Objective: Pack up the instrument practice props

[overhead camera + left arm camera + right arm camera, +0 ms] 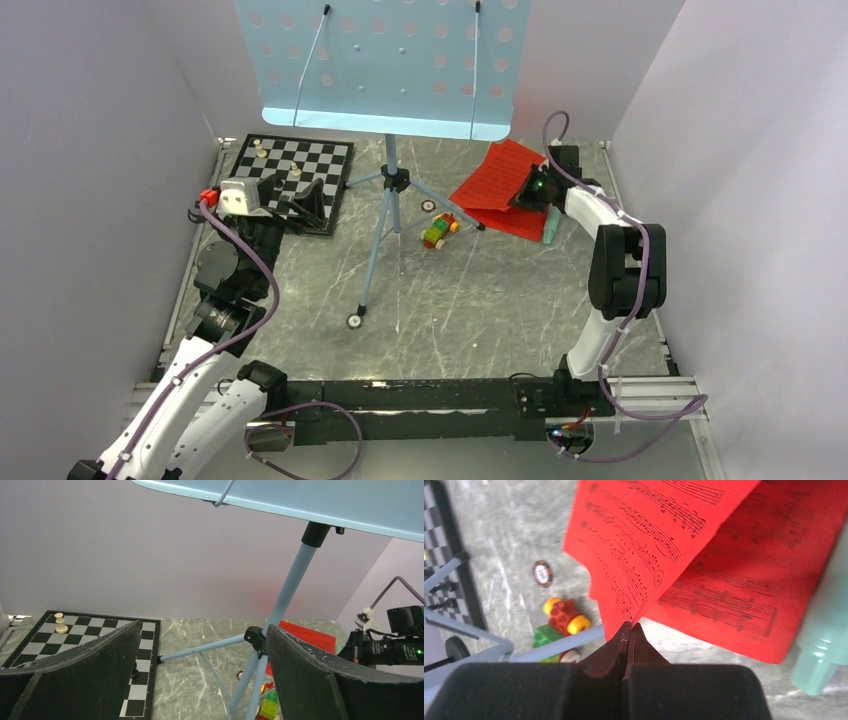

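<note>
The light blue music stand [385, 60] rises on its tripod [280, 610] at the middle back. To its right lie the red sheet-music pages [497, 185]. My right gripper [628, 627] is shut on the corner of one red page [649, 540] and holds it lifted over another page [744, 595] lying flat. A mint-green bottle [824, 635] lies just right of the pages [551, 228]. My left gripper [202, 630] stands open and holds nothing. It hovers by the chessboard's right edge [300, 205], facing the tripod's hub.
A black-and-white chessboard [300, 165] with a few pieces lies at the back left. A multicoloured block toy [438, 230] sits between the tripod legs and the pages, with a small round disc [428, 205] near it. Walls enclose the table on three sides.
</note>
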